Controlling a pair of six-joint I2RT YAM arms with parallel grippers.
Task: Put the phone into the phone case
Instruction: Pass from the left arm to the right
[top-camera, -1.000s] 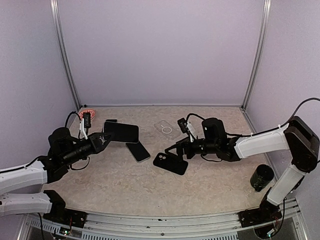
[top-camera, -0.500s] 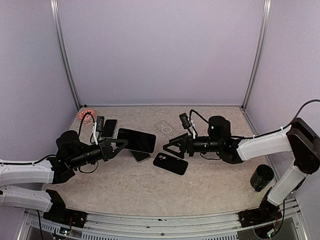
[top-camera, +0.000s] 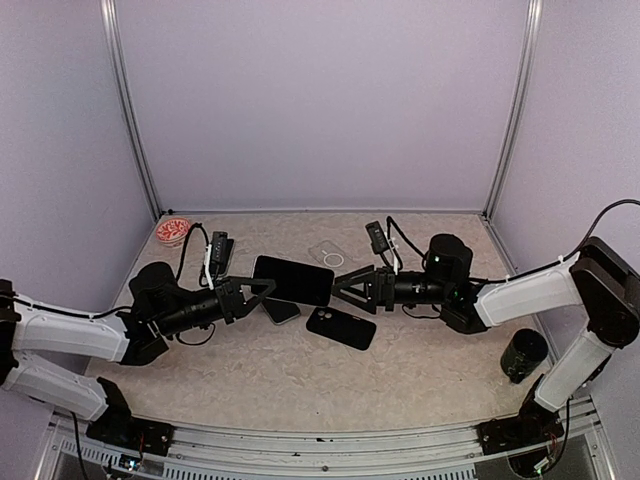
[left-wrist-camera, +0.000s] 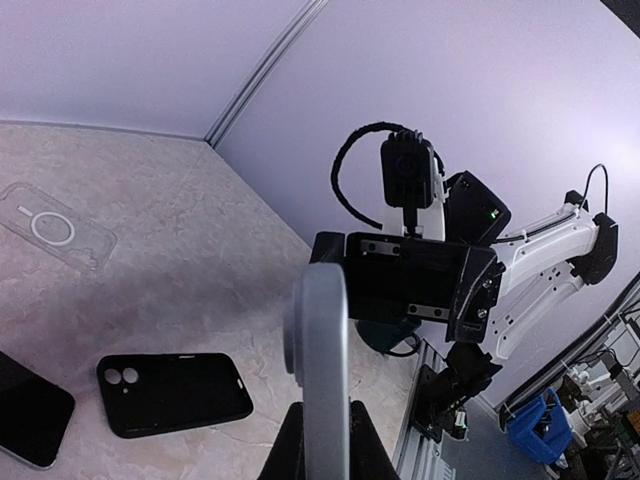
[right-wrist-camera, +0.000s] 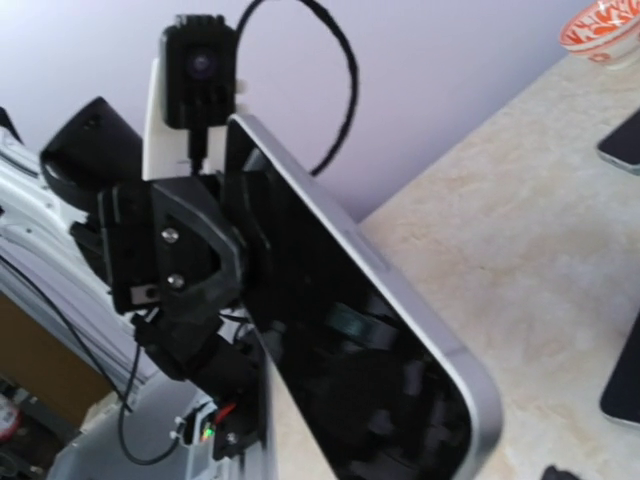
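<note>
Your left gripper (top-camera: 256, 291) pinches the phone (top-camera: 293, 281) by one end, in the air at mid-frame; your right gripper (top-camera: 346, 287) stands spread just beside its other end. The phone is lifted but not cased: the black case (top-camera: 340, 327) lies just below centre. Whether the right gripper touches the phone is hidden.

Place: robot lab cell — plain lilac walls (top-camera: 320, 100) | aluminium frame posts (top-camera: 130, 110)
</note>
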